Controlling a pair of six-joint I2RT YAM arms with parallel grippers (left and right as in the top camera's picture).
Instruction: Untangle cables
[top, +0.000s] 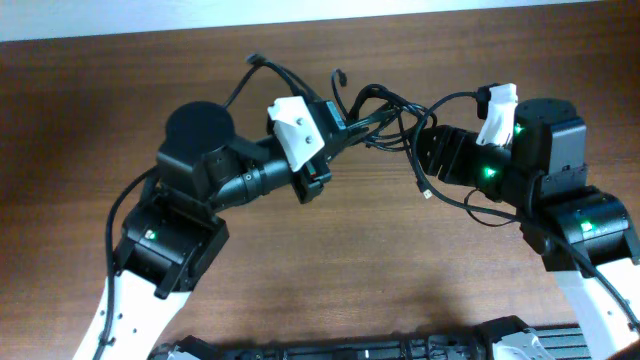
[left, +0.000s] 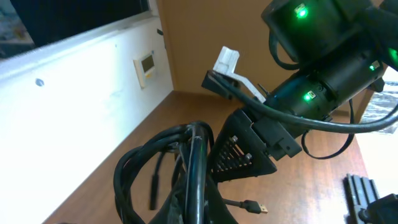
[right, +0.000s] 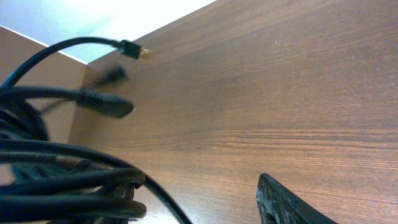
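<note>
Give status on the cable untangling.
Done: nothing separated; the cables form one looped bunch. In hand: left gripper and right gripper both at the bunch, grip unclear. Left: pulling every cord free; a few loose plug ends hang out.

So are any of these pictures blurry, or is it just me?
Overhead: sharp and evenly lit across the table. Left wrist: the cables nearest the lens are soft, and the green lights bloom. Right wrist: the near cables smear at the left, the wood grain is crisper, and one plug is blurred.
</note>
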